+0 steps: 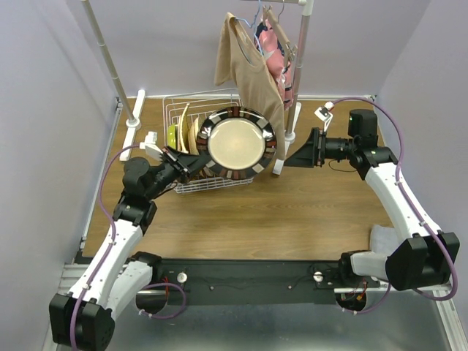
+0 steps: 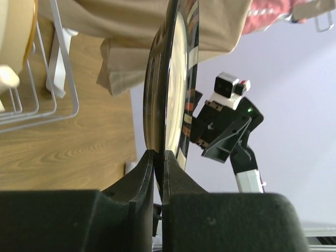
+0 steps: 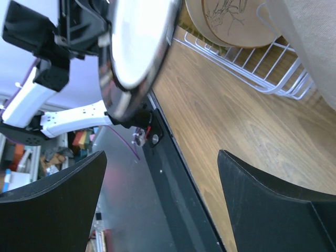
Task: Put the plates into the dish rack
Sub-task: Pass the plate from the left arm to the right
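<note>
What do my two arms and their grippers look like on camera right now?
Both have white link shells and black joints, each trailed by a purple cable: left arm, right arm. The left gripper and right gripper are black with wedge-shaped fingers.

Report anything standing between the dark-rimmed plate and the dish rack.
Nothing visible does. The left fingers hold the dark-rimmed plate roughly flat above the right part of the dish rack, beside the racked plates at its left. Only the hanging beige garment crowds the plate's right rim.
</note>
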